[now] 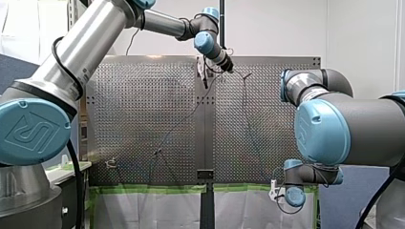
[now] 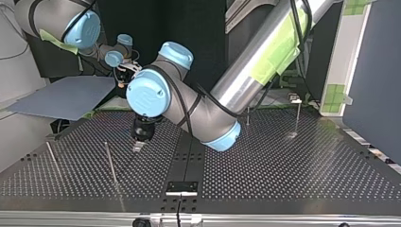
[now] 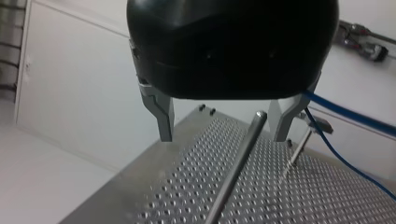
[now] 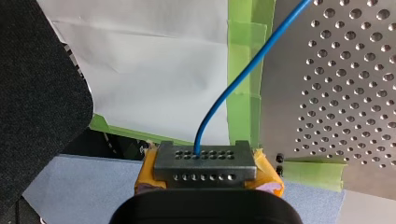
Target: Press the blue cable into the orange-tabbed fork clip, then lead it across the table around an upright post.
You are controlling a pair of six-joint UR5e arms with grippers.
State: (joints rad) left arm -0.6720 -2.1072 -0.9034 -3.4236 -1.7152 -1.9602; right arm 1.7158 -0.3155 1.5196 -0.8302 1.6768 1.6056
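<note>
right gripper (image 4: 205,163) clamped on the cable (image 4: 224,98), left gripper (image 3: 223,137) open

the table (image 1: 143,105) fills the middle of the front view. my left arm (image 1: 86,43) reaches to its upper centre; my right arm (image 1: 353,129) hangs at the lower right. my left gripper's metal fingers (image 3: 161,116) stand wide apart, a post (image 3: 236,163) showing between them. my yellow-padded right gripper pinches the blue cable, which rises from its fingers past the table edge and runs close by one left finger.
</note>
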